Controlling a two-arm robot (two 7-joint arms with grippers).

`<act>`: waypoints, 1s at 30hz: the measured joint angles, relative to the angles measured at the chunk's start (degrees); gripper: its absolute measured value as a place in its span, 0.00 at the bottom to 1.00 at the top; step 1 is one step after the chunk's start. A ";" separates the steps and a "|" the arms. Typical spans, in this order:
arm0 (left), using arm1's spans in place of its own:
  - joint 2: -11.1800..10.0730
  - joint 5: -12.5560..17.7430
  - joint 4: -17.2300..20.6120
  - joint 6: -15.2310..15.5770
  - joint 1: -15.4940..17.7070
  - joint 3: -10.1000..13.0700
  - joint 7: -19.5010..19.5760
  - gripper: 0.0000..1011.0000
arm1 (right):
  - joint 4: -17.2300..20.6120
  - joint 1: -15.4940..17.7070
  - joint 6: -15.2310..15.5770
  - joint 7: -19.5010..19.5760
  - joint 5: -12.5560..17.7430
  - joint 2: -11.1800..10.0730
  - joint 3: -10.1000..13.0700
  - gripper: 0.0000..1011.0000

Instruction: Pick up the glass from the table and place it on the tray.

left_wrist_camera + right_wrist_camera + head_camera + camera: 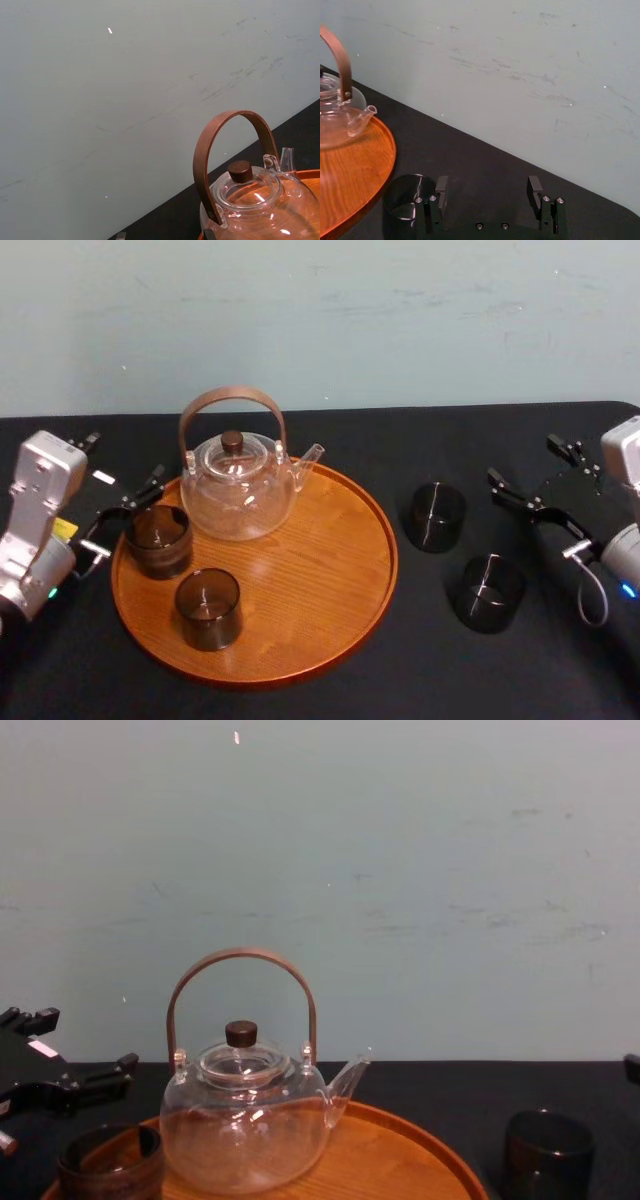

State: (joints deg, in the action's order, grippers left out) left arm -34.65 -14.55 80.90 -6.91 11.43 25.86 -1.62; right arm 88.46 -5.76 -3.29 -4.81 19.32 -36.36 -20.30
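Observation:
Two dark glasses stand on the black table right of the tray: a farther glass [437, 517] [548, 1152] and a nearer glass [487, 592]. My right gripper [535, 478] [488, 189] hovers open just right of them, nothing between its fingers; one dark glass [404, 200] sits beside one finger in the right wrist view. The round orange-brown tray [350, 580] [410, 1160] [360, 175] carries two more dark glasses, a left glass [158, 540] [108, 1170] and a front glass [208, 608]. My left gripper [125, 515] [65, 1065] is open at the tray's left rim, next to the left glass.
A glass teapot [240, 485] [245, 1125] [250, 200] [335, 115] with a brown arched handle stands on the tray's back part. A pale wall rises behind the table. Bare black cloth lies in front of and right of the tray.

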 joint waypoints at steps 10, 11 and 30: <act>0.00 0.00 0.00 0.00 0.00 0.00 0.00 0.99 | 5.09 4.84 3.57 -3.18 3.20 -2.68 3.22 0.99; 0.00 0.00 0.00 0.00 0.00 0.00 0.00 0.99 | 5.48 5.28 3.78 -3.45 3.40 -2.94 3.47 0.99; 0.00 0.00 0.00 0.00 0.00 0.00 0.00 0.99 | 11.47 13.43 5.33 -9.51 3.29 -7.57 6.69 0.99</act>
State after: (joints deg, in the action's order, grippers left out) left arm -34.65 -14.55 80.90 -6.91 11.43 25.86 -1.62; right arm 99.93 7.67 2.04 -14.32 22.61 -43.93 -13.61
